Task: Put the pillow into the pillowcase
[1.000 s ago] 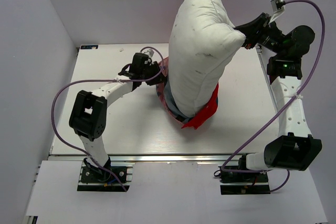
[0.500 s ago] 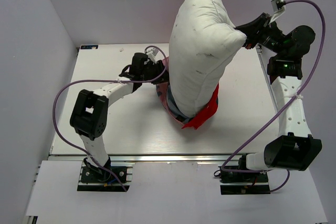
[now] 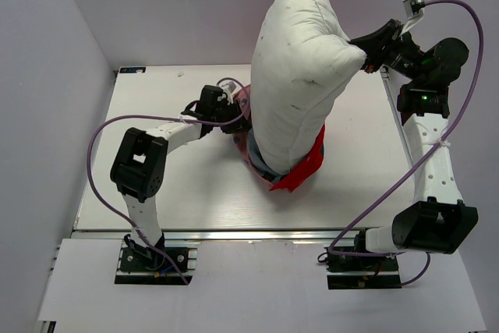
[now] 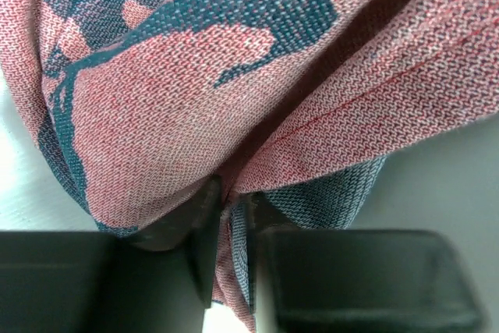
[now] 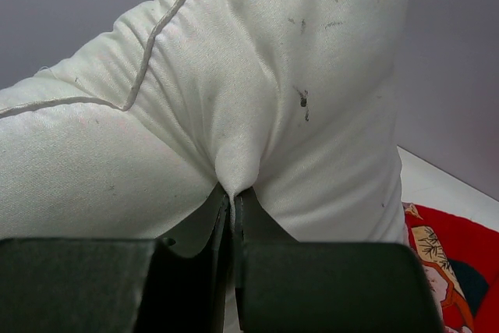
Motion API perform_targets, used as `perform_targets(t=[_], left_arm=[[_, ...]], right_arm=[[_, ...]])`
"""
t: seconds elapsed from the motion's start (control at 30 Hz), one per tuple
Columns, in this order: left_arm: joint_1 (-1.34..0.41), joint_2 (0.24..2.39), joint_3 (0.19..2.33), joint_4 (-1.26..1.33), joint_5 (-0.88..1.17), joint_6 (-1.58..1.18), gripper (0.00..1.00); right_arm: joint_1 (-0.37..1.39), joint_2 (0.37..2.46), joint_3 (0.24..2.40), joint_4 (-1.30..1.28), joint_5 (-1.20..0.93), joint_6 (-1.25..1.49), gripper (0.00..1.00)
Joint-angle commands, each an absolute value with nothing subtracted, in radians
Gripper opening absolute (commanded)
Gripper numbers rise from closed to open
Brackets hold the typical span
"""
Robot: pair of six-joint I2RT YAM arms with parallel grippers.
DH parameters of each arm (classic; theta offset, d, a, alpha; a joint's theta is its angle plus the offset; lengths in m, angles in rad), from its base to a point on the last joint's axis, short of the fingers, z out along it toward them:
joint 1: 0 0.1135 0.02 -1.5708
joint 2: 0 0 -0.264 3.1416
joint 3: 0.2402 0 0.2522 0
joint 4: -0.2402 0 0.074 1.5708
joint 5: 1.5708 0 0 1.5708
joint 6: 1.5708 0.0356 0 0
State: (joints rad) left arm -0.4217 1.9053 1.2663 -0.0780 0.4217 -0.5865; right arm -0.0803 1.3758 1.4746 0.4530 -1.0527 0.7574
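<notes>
My right jaws were pinched shut on a fold of the pillow (image 3: 300, 76), holding it upright over the desk (image 3: 179, 193), its lower end sunk in the mouth of the pillowcase (image 3: 302, 171) bunched beneath. My left jaws stood narrow, nipping a fold of the pillowcase at the pillow's left side. Purple cables (image 3: 97, 142) looped beside both arms; the pillow's bulk hid much of the pillowcase.
</notes>
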Motion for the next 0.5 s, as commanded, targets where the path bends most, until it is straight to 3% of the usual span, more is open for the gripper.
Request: perform_targets(t=[0.0, 0.07, 0.23, 0.47], left_arm=[[-0.413, 1.878, 1.243, -0.046, 0.413, -0.574, 0.25], [-0.414, 1.864, 1.233, -0.017, 0.436, -0.581, 0.15], [-0.414, 1.798, 1.22, 0.075, 0.538, -0.594, 0.0], [-0.414, 1.559, 1.2, 0.117, 0.532, -0.647, 0.0]], right_arm=[[-0.089, 1.374, 1.471, 0.472, -1.085, 0.764, 0.0], [-0.089, 1.374, 1.471, 0.471, -1.083, 0.765, 0.0], [-0.089, 1.373, 1.468, 0.471, -1.085, 0.762, 0.0], [-0.091, 1.373, 1.471, 0.431, -1.072, 0.732, 0.0]])
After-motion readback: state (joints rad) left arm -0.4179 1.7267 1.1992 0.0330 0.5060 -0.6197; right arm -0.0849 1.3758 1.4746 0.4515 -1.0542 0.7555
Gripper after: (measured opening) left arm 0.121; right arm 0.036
